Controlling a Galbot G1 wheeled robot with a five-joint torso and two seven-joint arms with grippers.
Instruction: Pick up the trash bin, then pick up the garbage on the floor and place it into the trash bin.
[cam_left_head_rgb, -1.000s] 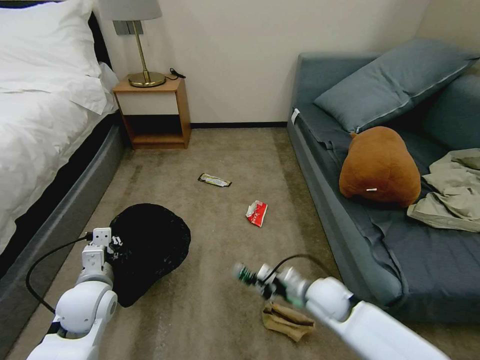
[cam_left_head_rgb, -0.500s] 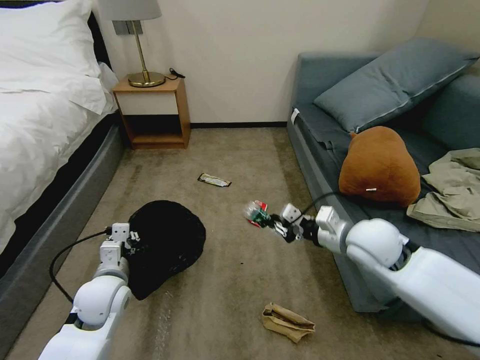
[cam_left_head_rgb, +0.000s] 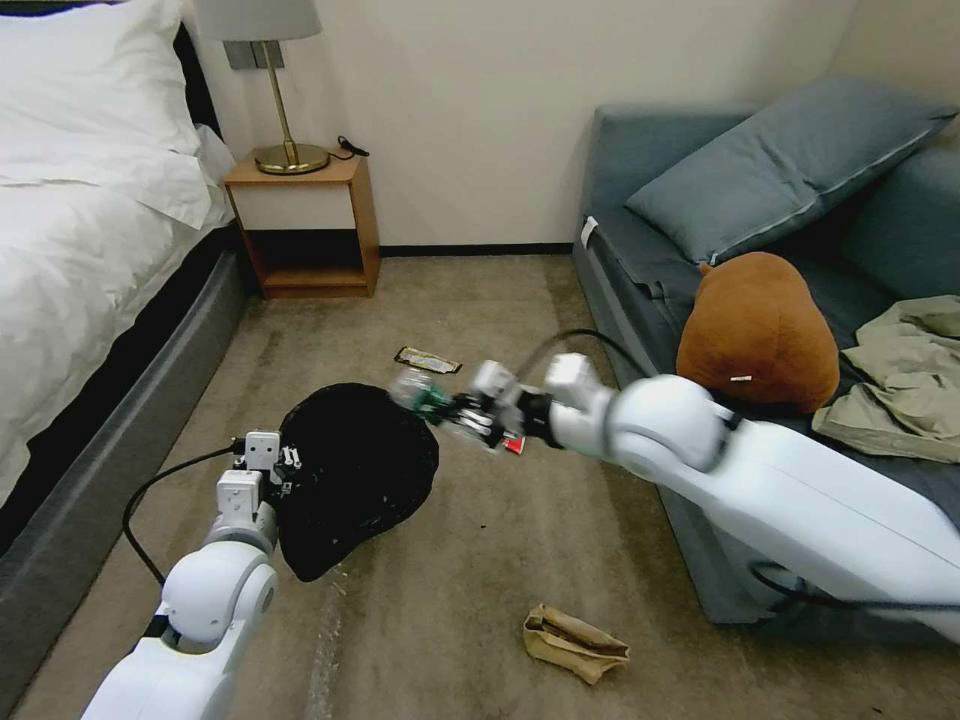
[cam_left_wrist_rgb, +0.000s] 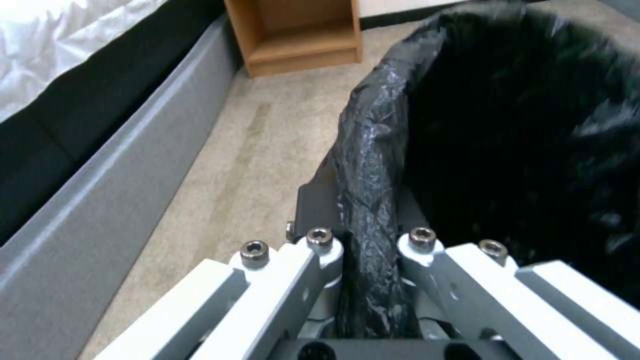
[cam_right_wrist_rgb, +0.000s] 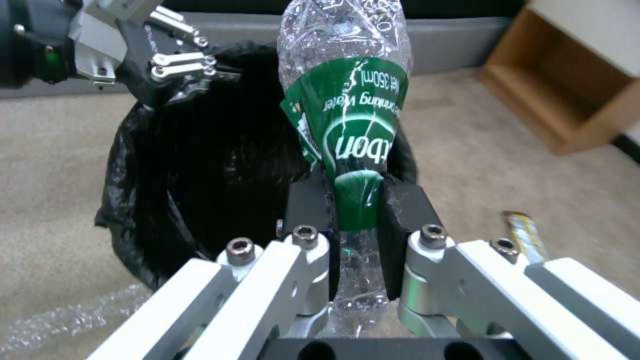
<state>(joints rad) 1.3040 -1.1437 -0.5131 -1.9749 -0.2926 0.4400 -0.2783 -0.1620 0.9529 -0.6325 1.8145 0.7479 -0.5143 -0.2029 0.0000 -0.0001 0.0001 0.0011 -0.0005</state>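
Bottle (cam_right_wrist_rgb: 347, 150) pinched in your right hand (cam_right_wrist_rgb: 357, 240) nears the trash bin (cam_left_head_rgb: 355, 475), whose rim your left hand (cam_left_wrist_rgb: 370, 250) clamps; centre it over the mouth before releasing.

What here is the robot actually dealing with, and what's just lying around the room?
Part of the job:
trash bin, clamped by left gripper
bottle, squeezed in right gripper
brown paper, snack wrapper, red packet on the floor

Just lying about:
plush toy
olive clothing
lamp
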